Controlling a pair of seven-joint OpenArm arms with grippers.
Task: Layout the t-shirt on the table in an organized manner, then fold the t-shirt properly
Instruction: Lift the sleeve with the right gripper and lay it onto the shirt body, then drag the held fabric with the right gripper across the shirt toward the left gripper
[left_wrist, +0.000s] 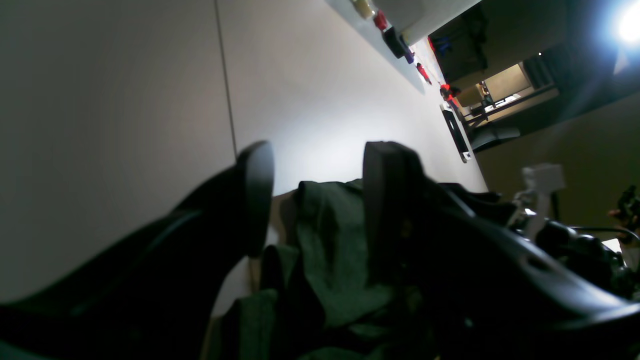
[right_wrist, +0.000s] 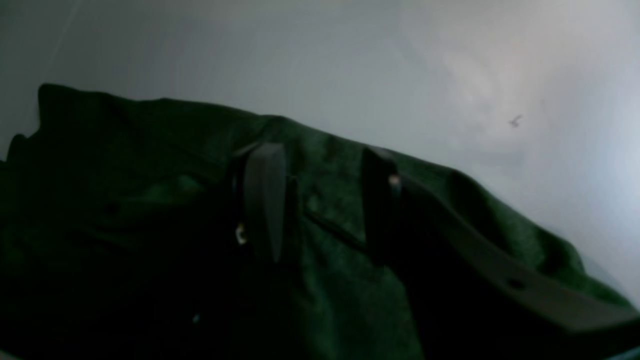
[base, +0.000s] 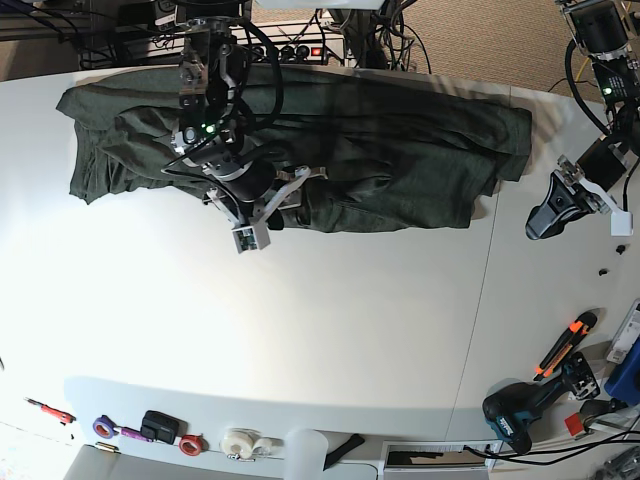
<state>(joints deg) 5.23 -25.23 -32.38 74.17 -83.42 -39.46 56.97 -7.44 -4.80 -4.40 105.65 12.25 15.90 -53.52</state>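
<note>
- While the t-shirt (base: 330, 150) is lying spread but rumpled along the far edge of the table (base: 330, 330), the layout is looking only partly done, and I judge all the folding is remaining.
- The right gripper (base: 290, 192) is hovering over the shirt's near hem, jaws parted, gripping nothing.
- The left gripper (base: 545, 215) is waiting open and empty just beyond the shirt's end, near the table's edge.

I can read no writing, label, brand or number anywhere. The t-shirt (base: 400, 150) under me is plain, and the small tools along my worktop (base: 330, 330) edge are too small and blurred to show any lettering.
</note>
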